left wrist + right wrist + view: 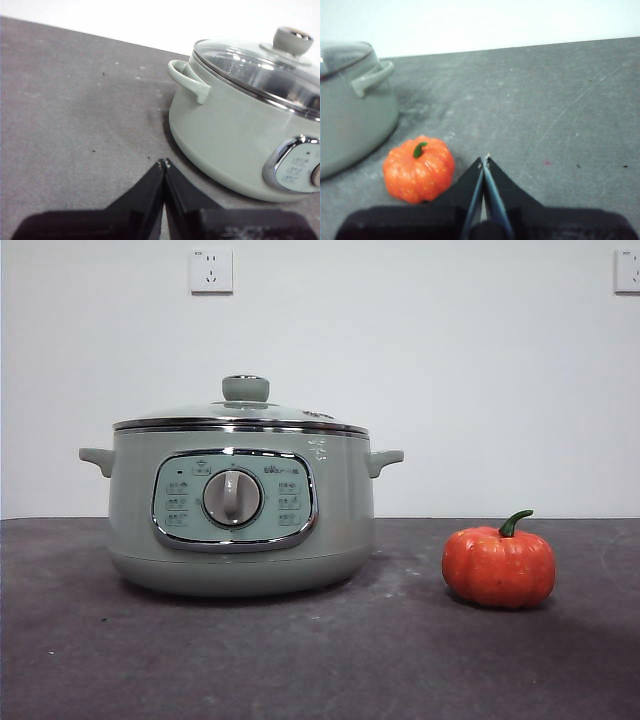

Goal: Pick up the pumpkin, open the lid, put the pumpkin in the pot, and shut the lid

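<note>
The sage-green pot (240, 510) stands left of centre on the dark table, its glass lid (240, 412) resting on it with the round knob on top. The orange pumpkin (499, 565) with a green stem sits on the table to the pot's right, apart from it. Neither arm shows in the front view. My left gripper (164, 162) is shut with nothing in it, hovering over the table beside the pot (240, 135) and its lid (260, 65). My right gripper (485, 160) is shut and holds nothing, close beside the pumpkin (419, 170), with the pot (350, 100) beyond.
The dark grey table (320, 660) runs to a white wall with two sockets (211, 270). The pot's side handles (98, 458) stick out on both sides. Bare tabletop (560, 120) lies beyond the right gripper.
</note>
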You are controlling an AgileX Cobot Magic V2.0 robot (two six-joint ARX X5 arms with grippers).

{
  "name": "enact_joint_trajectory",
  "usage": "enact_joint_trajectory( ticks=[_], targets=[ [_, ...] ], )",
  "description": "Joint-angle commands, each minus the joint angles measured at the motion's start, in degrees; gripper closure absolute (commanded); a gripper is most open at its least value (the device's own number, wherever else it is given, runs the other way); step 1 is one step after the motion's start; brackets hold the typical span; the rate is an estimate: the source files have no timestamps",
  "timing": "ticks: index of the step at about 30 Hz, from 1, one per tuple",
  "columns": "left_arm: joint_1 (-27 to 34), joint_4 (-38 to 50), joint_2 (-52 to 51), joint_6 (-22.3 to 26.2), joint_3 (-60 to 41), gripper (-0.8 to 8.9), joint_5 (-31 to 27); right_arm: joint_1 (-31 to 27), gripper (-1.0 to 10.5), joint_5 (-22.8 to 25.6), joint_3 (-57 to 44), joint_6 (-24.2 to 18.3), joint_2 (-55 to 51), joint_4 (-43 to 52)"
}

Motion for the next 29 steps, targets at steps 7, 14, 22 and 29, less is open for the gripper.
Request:
enact_joint_trajectory(
  ticks=[7, 14, 22, 29],
  targets=[
    [-0.13, 0.17, -0.13, -2.16, -0.96, 8.17, 0.26, 0.02, 9.5, 0.0, -0.68, 10.38, -0.09, 0.61],
    [-0.13, 0.57, -0.13, -2.21, -0.94, 8.2, 2.54, 0.02, 9.6, -0.09, -0.44, 11.28, -0.09, 1.64],
    [-0.13, -0.02, -0.11, -4.81, 4.11, 8.22, 4.72, 0.04, 9.6, -0.35, 4.42, 17.77, 1.77, 1.6],
    [-0.13, -5.33, 3.56, -4.72, 13.73, 8.22, 4.79, 0.09, 9.6, -5.66, 13.33, 17.46, 9.49, -0.11]
  ],
)
